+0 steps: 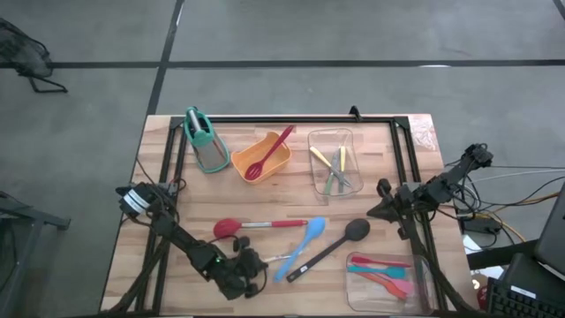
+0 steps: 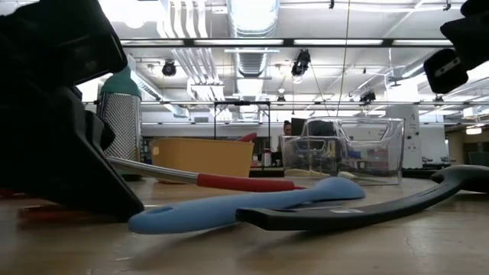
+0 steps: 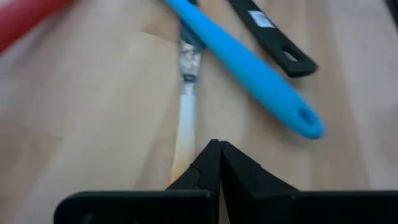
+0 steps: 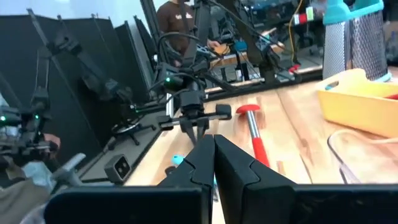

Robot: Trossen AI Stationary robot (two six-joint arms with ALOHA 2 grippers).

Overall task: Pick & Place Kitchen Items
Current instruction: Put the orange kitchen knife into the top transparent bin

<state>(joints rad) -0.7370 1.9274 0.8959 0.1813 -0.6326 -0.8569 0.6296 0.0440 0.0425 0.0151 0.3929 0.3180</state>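
Spoons and spatulas lie spread over the table (image 1: 177,190). A blue spoon (image 1: 300,248) and a black ladle (image 1: 331,245) lie side by side near the front middle, and a red-handled tool (image 1: 256,226) lies just behind them. A thin pale tool (image 3: 186,118) runs under the blue spoon, and its far end is hidden there. In the low view the left arm blocks the near end of the red-handled tool.

A red spoon (image 1: 269,152) leans in the orange tub (image 1: 261,158) at the back, with its bowl down inside. Small yellow and green pieces (image 1: 334,168) sit in a clear tray (image 1: 335,137) beside the tub; how many there are is hard to tell. Red and teal tools (image 1: 388,272) lie in another clear tray (image 1: 353,281) at the front right corner, partly covered by the right arm's frame. A grey grater (image 1: 205,141) with a teal handle stands left of the tub.

The left gripper (image 1: 256,265) is low at the front edge, just left of the blue spoon's handle. Its jaws are pressed together and hold nothing. The right gripper (image 1: 380,205) waits near the right edge, between the two trays, jaws shut and holding nothing.

Bare wood shows on the left side and between the ladle and the back tray. A person (image 4: 180,18) shows beyond the table, partly cut off.
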